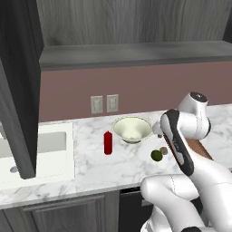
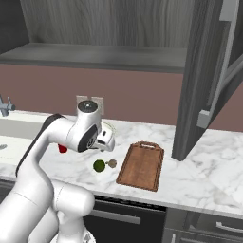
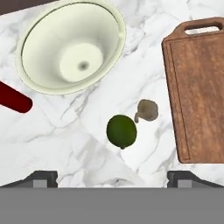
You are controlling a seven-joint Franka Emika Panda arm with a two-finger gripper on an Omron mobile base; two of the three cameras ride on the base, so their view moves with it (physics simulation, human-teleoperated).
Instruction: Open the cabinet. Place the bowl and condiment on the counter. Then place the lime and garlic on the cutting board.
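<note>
- Step in hand: the cabinet (image 2: pixel 209 80) stands open, and the bowl (image 3: pixel 72 46) and the red bottle (image 1: pixel 108 142) already rest on the counter (image 1: pixel 90 170). The lime-and-garlic stage is therefore judged to be current, with neither item yet on the board.
- Gripper (image 3: pixel 112 176): the jaws stand fully apart and hold nothing. It hangs above the counter, looking straight down.
- Lime (image 3: pixel 121 131): on the marble in the hand view, just off centre toward 12 o'clock of the finger tips (between them in line). Being round, it has no useful long axis.
- Garlic (image 3: pixel 147 110): just beside the lime at its 1 o'clock, possibly touching it.
- Cutting board (image 3: pixel 197 87): at 3 o'clock of the lime, nearby. Its long axis runs 12 to 6 in the hand view, with the handle slot at 12.
- Next move: descend straight onto the lime, close on it alone (the garlic crowds one side), then carry it toward 3 o'clock.
</note>
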